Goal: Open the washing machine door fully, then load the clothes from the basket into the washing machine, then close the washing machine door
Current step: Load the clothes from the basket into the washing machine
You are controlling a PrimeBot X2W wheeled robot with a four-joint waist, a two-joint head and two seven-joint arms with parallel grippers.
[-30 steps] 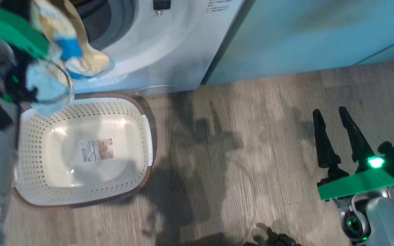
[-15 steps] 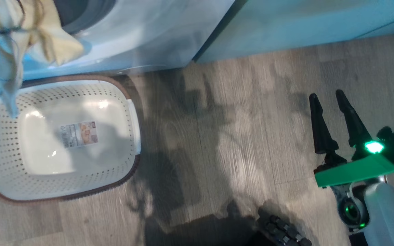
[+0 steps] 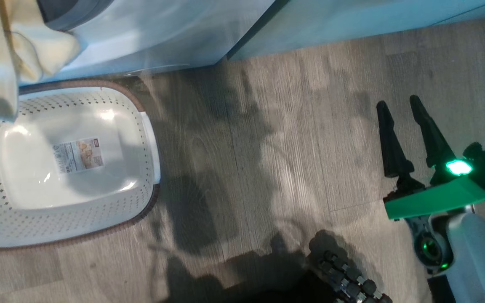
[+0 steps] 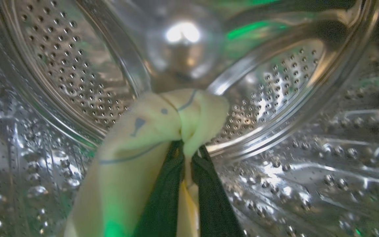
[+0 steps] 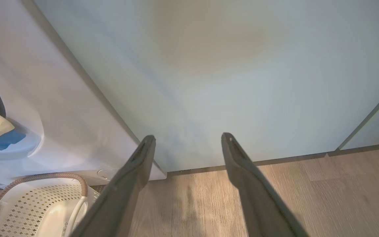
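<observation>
Left hand: the left hand [image 4: 189, 148] is reached well inside the perforated steel drum [image 4: 77, 75] of the white front-loading washing machine [image 3: 150, 38]. Its two dark fingers are pinched narrow on the clothes [image 4: 150, 131], small soft pale yellow garments with faint printed figures and thin blue lines.

Why gripped so: a tight pinch on a gathered fold seems meant to carry limp cloth through the round opening without it slipping. Reaching this deep means a release should drop it in the drum, not on the lip.

Cloth relative to hand: it bunches over and past the fingertips, then falls away down the left of the fingers towards the bottom edge of the left wrist view.

Trailing part: in the head view, cream cloth hangs over the lower lip of the opening, above the basket's far left corner. It is probably the tail of the same load, though blur leaves this unsure.

Basket: the small rectangular white perforated plastic basket [image 3: 139, 185] with a brown rim stands on the wood-grain floor [image 3: 267, 147], just in front of the machine. Its bottom is bare but for a label, so loading looks almost done.

Right hand: the right hand [image 3: 398, 101] is spread wide and holds nothing. It hangs over the floor well to the right of the basket, pointing at the pale green cabinet [image 5: 242, 65], seemingly parked out of the way.
</observation>
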